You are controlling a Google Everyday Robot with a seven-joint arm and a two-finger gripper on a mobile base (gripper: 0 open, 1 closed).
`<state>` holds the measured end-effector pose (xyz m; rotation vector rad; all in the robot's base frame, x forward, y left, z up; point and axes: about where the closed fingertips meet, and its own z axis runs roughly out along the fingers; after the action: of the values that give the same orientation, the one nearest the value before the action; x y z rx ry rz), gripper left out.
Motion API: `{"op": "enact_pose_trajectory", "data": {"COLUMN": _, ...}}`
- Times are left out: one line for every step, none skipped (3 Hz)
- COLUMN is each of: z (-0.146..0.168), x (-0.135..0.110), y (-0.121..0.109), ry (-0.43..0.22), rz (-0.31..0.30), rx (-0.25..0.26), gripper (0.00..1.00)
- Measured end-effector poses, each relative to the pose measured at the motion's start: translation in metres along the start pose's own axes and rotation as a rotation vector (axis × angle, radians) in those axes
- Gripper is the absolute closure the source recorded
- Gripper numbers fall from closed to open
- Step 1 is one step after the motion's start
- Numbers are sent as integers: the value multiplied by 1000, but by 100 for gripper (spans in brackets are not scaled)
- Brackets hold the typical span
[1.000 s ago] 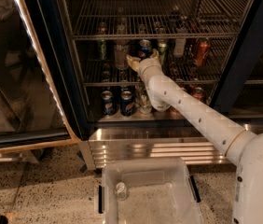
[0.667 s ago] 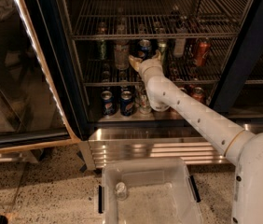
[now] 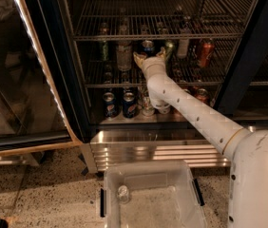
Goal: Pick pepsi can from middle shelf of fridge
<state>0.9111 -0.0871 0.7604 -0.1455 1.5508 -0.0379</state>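
The fridge stands with its glass door swung open to the left. A dark-blue pepsi can with a silver top stands on the middle shelf, a wire rack. My white arm reaches in from the lower right. My gripper is at the can, open, with one pale finger on each side of it. The can's lower part is hidden behind the gripper.
Two more dark-blue cans stand on the steel ledge below. Orange-red cans, a green can and a clear bottle share the middle rack. A clear plastic bin sits on the floor in front. The open door is on the left.
The gripper has edged deeper into the fridge, toward the pepsi can. The green can beside the gripper has been pushed to the right.
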Motion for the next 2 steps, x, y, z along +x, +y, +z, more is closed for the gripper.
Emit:
{"op": "enact_pose_trajectory", "data": {"z": 2, "x": -2, "y": 2, "ry": -4, "rz": -2, "rx": -8, "gripper": 28}}
{"op": "enact_pose_trajectory", "data": {"z": 3, "x": -3, "y": 6, "ry": -5, "rz": -2, "rx": -19, "gripper": 28}}
